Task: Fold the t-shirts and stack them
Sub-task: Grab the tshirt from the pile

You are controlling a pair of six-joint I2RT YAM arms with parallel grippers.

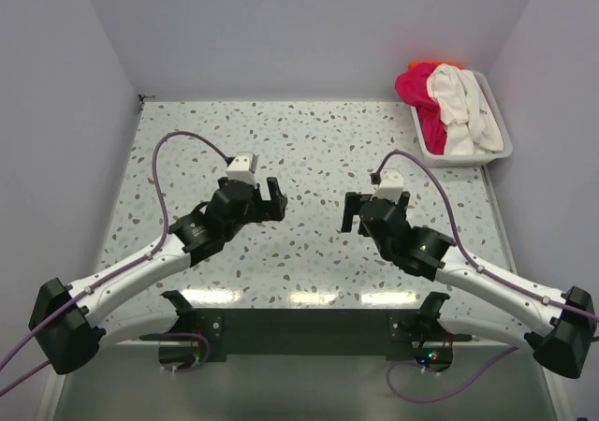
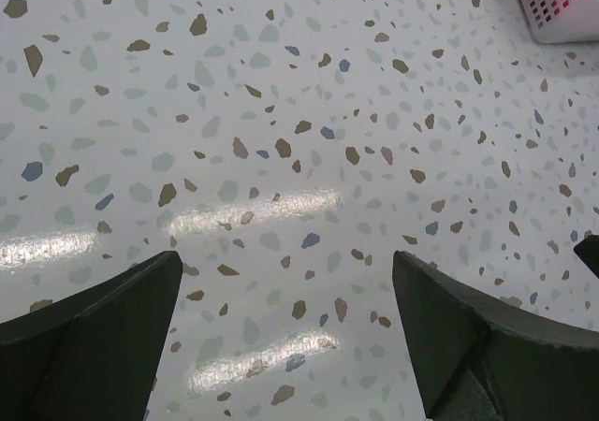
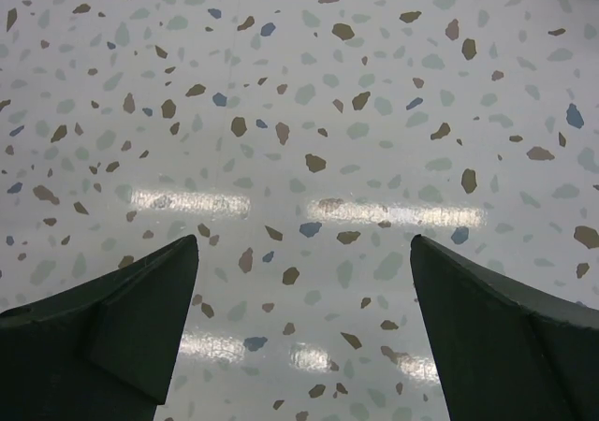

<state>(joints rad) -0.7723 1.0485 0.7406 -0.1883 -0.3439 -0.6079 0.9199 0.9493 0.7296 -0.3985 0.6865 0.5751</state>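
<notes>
Lying crumpled: t-shirts (image 1: 459,112), magenta, cream, orange | left tool (image 1: 278,201), right tool (image 1: 349,212) spread wide

Pale speckled tabletop (image 1: 309,150), flecked with brown, grey-blue and soft green; glossy, with streaks of reflected light towards the near edge; carries a white slatted basket (image 1: 468,159) at the far right corner, close to the right edge and slightly askew; bears a dark plate (image 1: 309,323) along the near edge.

Bright even overhead light, glare streaks on glossy table (image 1: 309,150), sharp focus
</notes>
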